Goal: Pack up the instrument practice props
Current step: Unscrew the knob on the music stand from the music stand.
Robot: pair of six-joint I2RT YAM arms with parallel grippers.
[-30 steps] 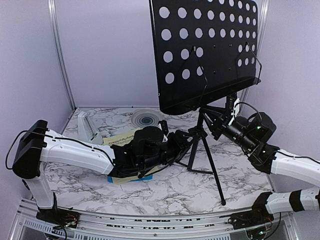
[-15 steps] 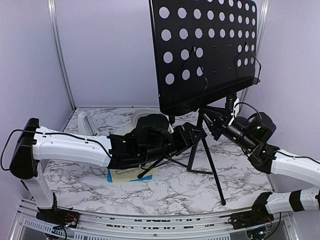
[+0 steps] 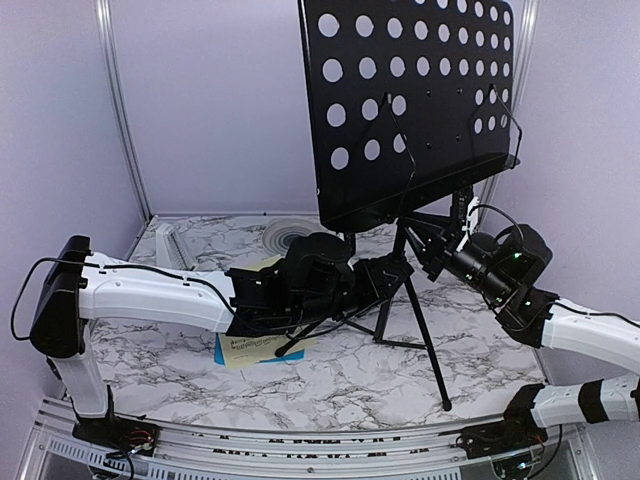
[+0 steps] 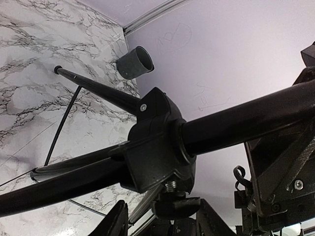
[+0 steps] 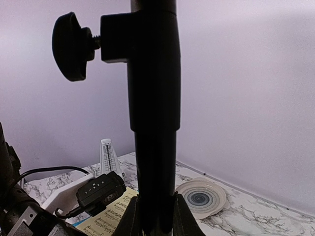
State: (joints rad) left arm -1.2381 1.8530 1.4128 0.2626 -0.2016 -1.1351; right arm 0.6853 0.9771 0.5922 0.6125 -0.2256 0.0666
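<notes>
The black hole-punched music stand [image 3: 410,100] rises on tripod legs [image 3: 425,340] at the table's right centre. My right gripper [image 3: 418,232] is shut on its pole [image 5: 153,123], one finger on each side, just below a clamp knob [image 5: 71,46]. My left gripper [image 3: 395,272] is low at the tripod collar [image 4: 157,142]. Its fingers [image 4: 115,221] stand on either side of the collar's screw knob [image 4: 174,206], with a gap showing on the left. Yellow sheet music [image 3: 250,345] lies on a blue page [image 3: 222,355] under the left arm. The white metronome [image 3: 172,250] sits at the back left.
A round swirl-patterned plate [image 3: 292,238] lies by the back wall, behind the left arm. A dark mug [image 4: 135,62] stands upright near the wall. Purple walls close the back and both sides. A tripod leg reaches toward the front right.
My left gripper has closed a little at the tripod collar under the stand. The right arm and the stand have not moved.
</notes>
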